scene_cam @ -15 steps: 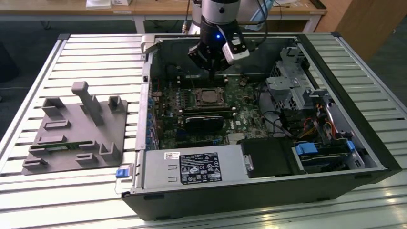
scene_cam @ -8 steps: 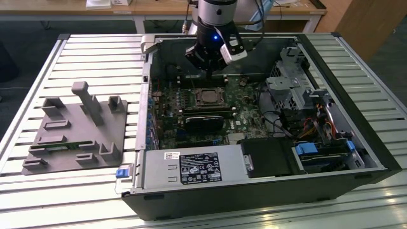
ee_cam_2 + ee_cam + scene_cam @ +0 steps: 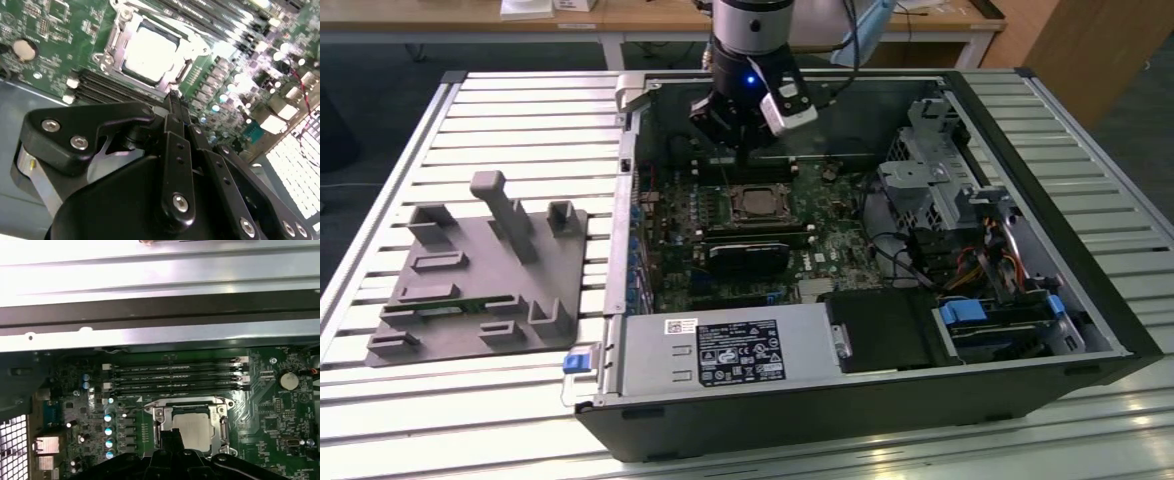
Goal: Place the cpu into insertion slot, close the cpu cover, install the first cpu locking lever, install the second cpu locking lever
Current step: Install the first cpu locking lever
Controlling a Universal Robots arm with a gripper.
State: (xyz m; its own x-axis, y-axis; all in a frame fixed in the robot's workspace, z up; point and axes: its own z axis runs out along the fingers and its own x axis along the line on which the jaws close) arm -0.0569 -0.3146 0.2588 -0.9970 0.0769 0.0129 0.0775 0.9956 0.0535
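The cpu (image 3: 193,428) sits in the insertion slot (image 3: 186,407) on the green motherboard, its silver top showing through the cpu cover (image 3: 223,426), which lies flat around it. In the second wrist view the cpu (image 3: 150,51) is framed by the cover (image 3: 116,29) the same way. My gripper (image 3: 172,102) hangs just above the board beside the socket, on the side of the long memory slots, its black fingers pressed together with nothing between them. In the exterior view the gripper (image 3: 744,158) is just behind the cpu (image 3: 758,204).
The open computer case (image 3: 1107,330) lies on a slatted metal table. A black card (image 3: 750,258) sits in front of the socket, and the memory slots (image 3: 175,379) lie behind it. Drive bays and cables (image 3: 961,250) fill the exterior view's right. A grey fixture (image 3: 480,270) stands left of the case.
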